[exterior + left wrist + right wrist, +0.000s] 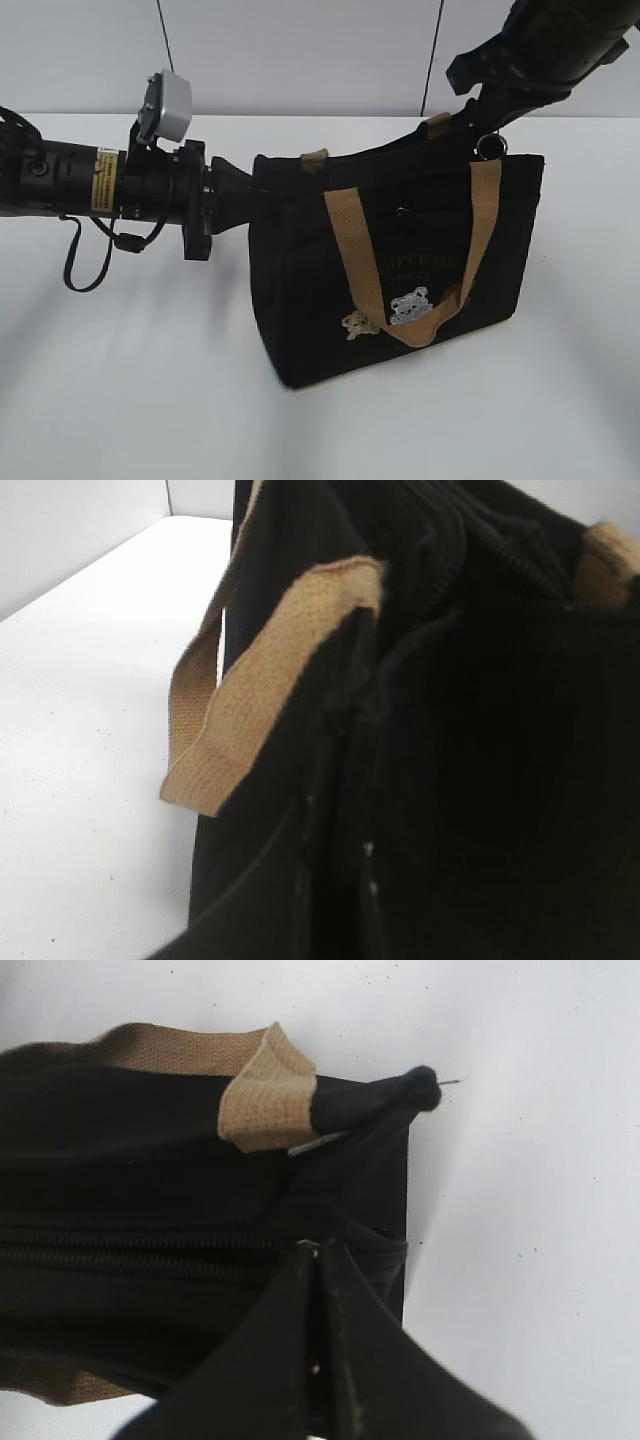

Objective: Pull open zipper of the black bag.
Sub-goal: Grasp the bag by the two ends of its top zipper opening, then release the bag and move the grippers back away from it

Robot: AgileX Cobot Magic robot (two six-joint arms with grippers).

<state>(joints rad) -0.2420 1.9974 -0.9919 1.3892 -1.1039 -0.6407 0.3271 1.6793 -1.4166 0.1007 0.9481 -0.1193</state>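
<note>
Standing upright on the white worktop (120, 400), the black bag (300, 300) is pinched at its nine o'clock end by the left gripper (250, 190). At one o'clock the right gripper (318, 1260) is clenched at the zipper (490, 146) track's end, its silver ring dangling just below.

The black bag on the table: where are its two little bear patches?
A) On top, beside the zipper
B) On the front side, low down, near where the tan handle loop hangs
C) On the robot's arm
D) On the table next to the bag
B: the exterior view shows both bear patches low on the front of the black bag, beside the bottom of the tan handle loop.
</note>
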